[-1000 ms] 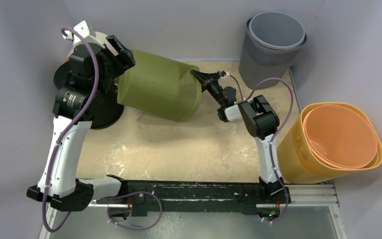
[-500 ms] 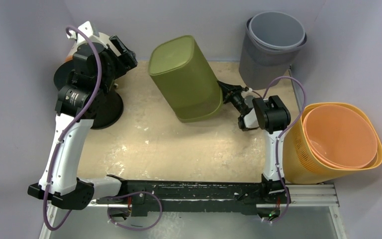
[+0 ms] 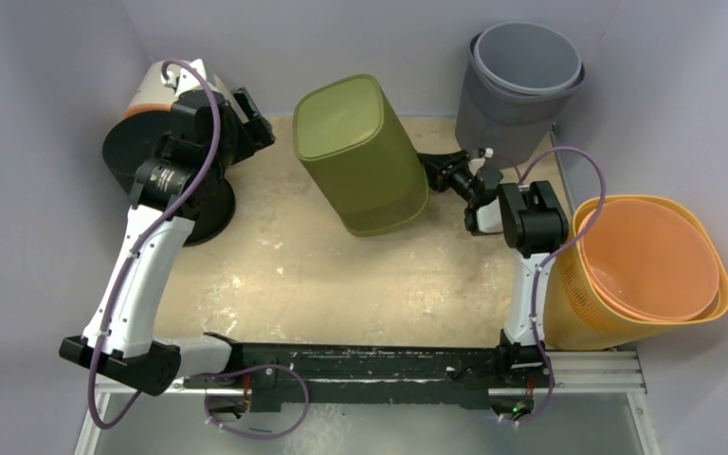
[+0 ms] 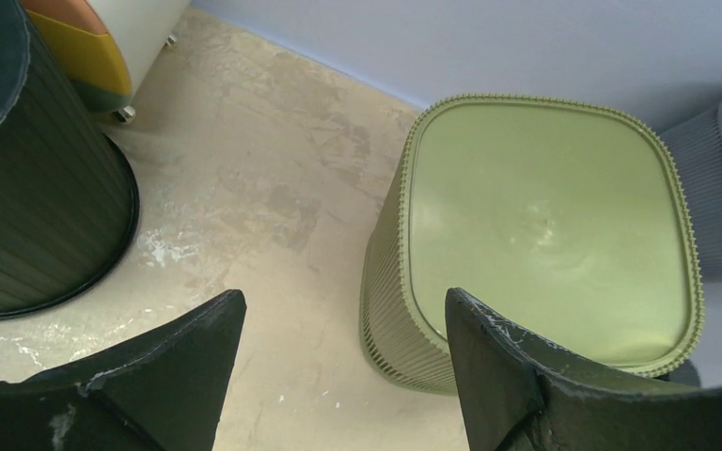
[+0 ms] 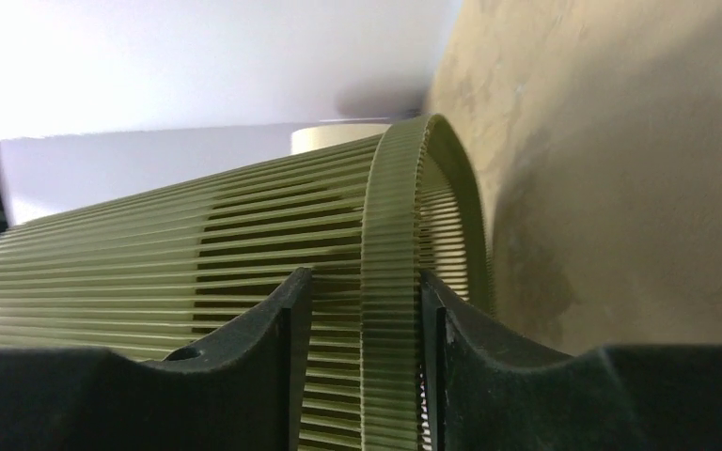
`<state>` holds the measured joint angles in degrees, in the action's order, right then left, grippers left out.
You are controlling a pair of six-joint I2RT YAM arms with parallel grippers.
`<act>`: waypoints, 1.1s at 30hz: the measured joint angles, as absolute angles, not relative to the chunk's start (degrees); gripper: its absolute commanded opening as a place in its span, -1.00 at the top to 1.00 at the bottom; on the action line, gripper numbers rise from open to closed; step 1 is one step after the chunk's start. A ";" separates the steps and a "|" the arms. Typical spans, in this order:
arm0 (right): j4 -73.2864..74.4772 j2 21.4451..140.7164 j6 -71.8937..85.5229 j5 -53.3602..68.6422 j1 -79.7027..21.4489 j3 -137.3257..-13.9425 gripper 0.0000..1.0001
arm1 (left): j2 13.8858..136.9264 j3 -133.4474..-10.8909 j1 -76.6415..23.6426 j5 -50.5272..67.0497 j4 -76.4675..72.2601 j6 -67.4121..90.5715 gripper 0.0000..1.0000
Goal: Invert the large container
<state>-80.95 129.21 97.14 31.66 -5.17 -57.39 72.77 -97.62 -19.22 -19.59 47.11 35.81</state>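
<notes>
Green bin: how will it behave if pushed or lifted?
Probably light: the green bin has thin slatted walls and right gripper is letting go of its rim. Rim likely flexes. Tall, but wide mouth down, so a low push should slide it, not tip it.

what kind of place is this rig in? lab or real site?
Most likely a lab test cell, not a real site: plain walls box in a scuffed tabletop, a base rail runs along its near edge, and the props are waste bins: an olive bin, grey bins, orange baskets.
</notes>
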 measured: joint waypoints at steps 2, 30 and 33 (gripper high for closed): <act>-74.74 127.39 91.46 31.79 -4.93 -59.09 0.06 | 72.99 -97.06 -19.22 -19.44 47.29 35.81 -0.50; 1.76 100.01 37.60 2.46 -7.62 -73.43 -0.97 | 78.06 -97.14 -19.22 -15.18 46.78 34.54 -0.53; 6.44 93.67 33.43 -2.63 -8.82 -71.26 -1.00 | 79.42 -98.65 -19.22 -14.52 46.78 33.61 -0.54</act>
